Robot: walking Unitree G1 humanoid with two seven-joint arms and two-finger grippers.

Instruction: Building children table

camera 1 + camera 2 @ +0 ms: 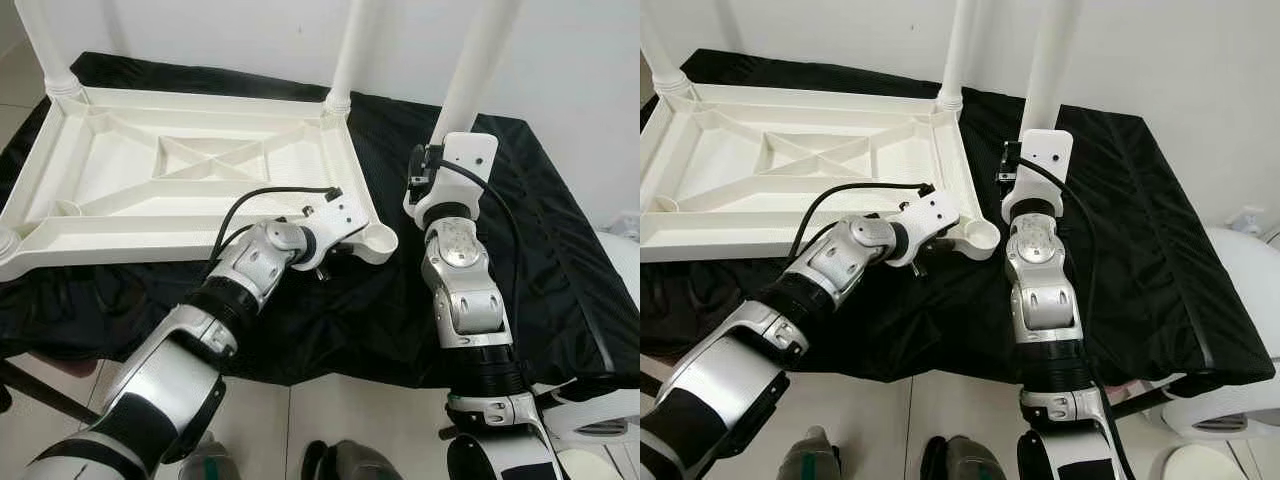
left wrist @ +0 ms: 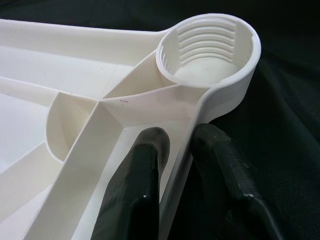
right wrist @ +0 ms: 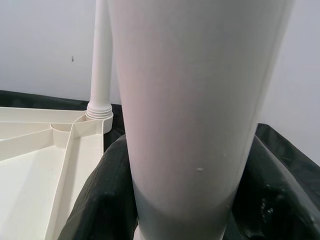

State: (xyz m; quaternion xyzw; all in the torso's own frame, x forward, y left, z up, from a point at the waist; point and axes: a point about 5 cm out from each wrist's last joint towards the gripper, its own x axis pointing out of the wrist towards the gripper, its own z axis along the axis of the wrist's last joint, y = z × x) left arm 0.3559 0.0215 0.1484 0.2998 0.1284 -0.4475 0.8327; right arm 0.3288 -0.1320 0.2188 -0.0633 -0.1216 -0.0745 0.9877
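Tabletop lies upside down on black cloth, two legs already standing at its far corners.
Left gripper pinches the near-right rim beside the empty socket. Right gripper clamps a loose leg upright, right of that socket. Risk: a tilted leg may cross-thread, or the tabletop may slide on the cloth.

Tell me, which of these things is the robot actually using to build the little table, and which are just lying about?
In use:
- upside-down white tabletop, its rim pinched by the left claw
- loose white leg held upright in the right claw
- empty threaded corner socket
- two legs already fitted

Lying about:
- black cloth underneath
- white wall behind
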